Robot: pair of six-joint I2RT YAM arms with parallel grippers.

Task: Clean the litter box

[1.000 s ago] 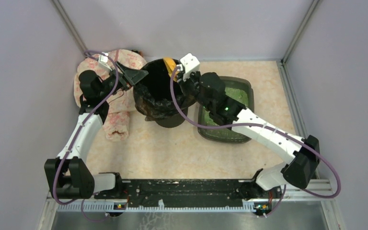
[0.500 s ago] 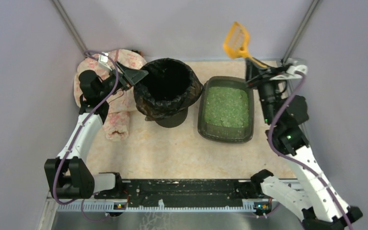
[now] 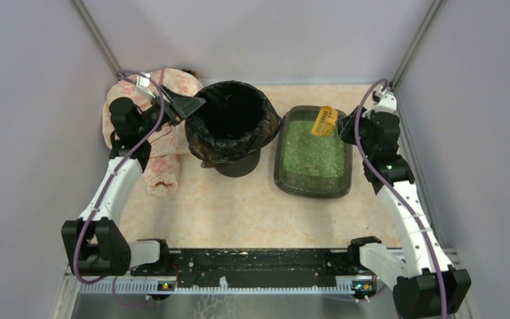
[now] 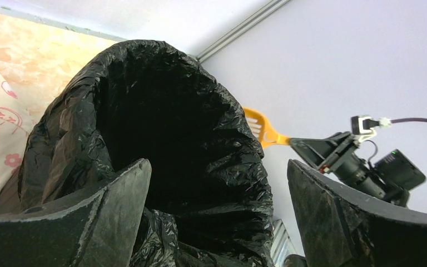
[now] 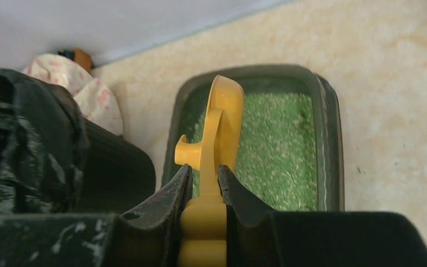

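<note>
The litter box [image 3: 279, 174] is a dark grey-green tray of green granules [image 3: 312, 151], right of the round black-bagged bin [image 3: 232, 123]. My right gripper [image 3: 344, 126] is shut on the handle of the yellow slotted scoop [image 3: 324, 121], whose head hangs over the tray's far right end. In the right wrist view the gripper [image 5: 204, 178] clamps the scoop [image 5: 222, 117] above the litter box [image 5: 328, 139]. My left gripper [image 3: 189, 105] is open at the bin's left rim. In the left wrist view its jaws [image 4: 218, 167] stand wide either side of the bin's bag [image 4: 161, 144].
A pink-patterned sack [image 3: 163, 166] lies left of the bin, under my left arm. Grey walls with metal posts close in the back and both sides. The arms' black base rail [image 3: 259, 262] runs along the near edge.
My right arm carried the scoop from over the bin, up high at the back right, then down over the litter box's far end. The left arm has not moved.
</note>
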